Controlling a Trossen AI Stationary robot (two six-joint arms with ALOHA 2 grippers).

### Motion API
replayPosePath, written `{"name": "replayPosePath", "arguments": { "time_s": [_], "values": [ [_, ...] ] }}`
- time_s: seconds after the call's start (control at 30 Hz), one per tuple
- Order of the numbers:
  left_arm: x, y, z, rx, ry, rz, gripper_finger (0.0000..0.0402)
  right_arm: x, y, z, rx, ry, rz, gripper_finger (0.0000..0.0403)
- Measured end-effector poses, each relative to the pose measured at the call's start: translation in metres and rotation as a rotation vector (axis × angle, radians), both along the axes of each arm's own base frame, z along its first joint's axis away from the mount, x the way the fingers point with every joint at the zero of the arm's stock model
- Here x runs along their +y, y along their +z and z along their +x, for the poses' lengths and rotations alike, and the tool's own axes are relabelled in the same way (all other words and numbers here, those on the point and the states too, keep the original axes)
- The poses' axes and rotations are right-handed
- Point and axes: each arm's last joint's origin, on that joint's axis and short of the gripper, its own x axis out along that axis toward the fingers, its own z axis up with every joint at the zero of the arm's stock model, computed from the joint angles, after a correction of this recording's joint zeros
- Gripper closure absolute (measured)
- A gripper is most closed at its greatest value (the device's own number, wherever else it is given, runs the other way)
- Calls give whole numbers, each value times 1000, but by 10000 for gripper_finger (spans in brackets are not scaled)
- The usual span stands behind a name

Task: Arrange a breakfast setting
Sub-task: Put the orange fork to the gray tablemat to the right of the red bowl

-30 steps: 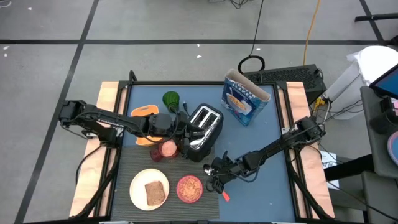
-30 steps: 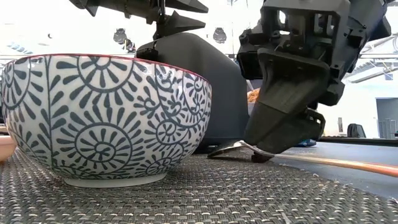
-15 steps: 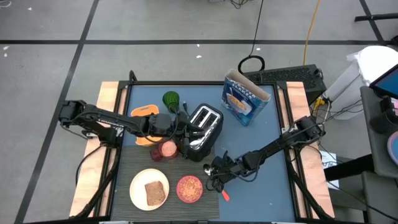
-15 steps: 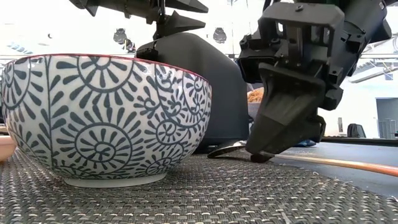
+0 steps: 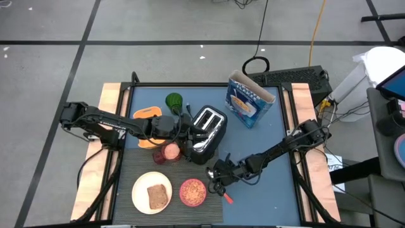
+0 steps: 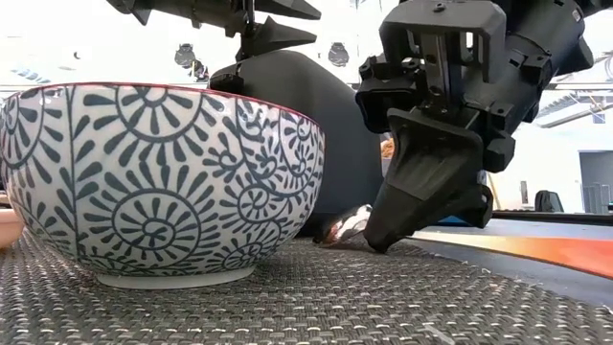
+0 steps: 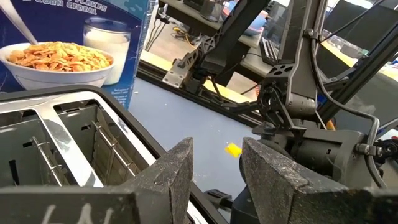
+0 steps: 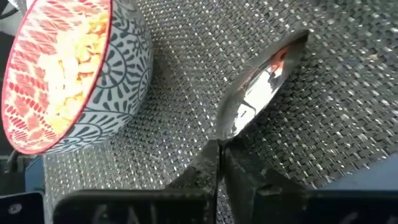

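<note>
Right tool [image 5: 217, 177] has just closed: fingers, apart a second ago, are now pressed together on the spoon [image 8: 258, 93] neck, just behind its metal head. Low view shows the spoon head tipped up slightly off the woven mat [image 6: 287, 307], where it lay flatter before. Judgement: the grasp is made, and lifting and placing the spoon comes next.

Spoon sits at about 3 o'clock of the cereal bowl [image 5: 192, 192], close beside it; its red handle points toward 5 o'clock. Plate [image 5: 140, 187] with toast [image 5: 158, 196] lies at 9 o'clock of the bowl, on the same mat.

Left tool [image 7: 214, 165] hovers by the toaster [image 5: 207, 130], fingers partly spread, holding nothing that I can see.

Other things: cereal box [image 5: 248, 100] at 1 o'clock of the toaster, orange container [image 5: 147, 114] and a green object [image 5: 174, 101] behind the left arm. The bowl wall is near the closed fingers, so a swing toward 9 o'clock could knock it.
</note>
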Motion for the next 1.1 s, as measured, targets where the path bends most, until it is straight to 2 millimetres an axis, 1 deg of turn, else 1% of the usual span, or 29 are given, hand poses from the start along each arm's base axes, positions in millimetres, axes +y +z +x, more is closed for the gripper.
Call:
{"name": "replayPosePath", "arguments": {
  "time_s": [0.1,0.23,0.5,0.7,0.8,0.9,1.0,1.1],
  "values": [
    [0,0,0,0,-1,0,259,0,4,-1,0,38,6,397],
    [0,0,0,-1,-1,0,259,-1,17,-6,-9,86,1,398],
    [0,1,0,-8,-1,-1,259,-9,65,-21,-75,130,-32,400],
    [-2,1,0,-14,-19,29,259,-17,106,-29,-247,231,-96,401],
    [-7,3,0,-34,-89,66,259,-21,123,-34,-332,289,-150,402],
    [-14,4,-1,-53,-199,120,259,-26,140,-40,-406,328,-192,402],
    [-26,7,-2,-101,-311,210,259,-33,155,-45,-467,309,-186,402],
    [-38,9,-4,-144,-377,326,259,-40,171,-49,-540,278,-145,402]
  ]
}}
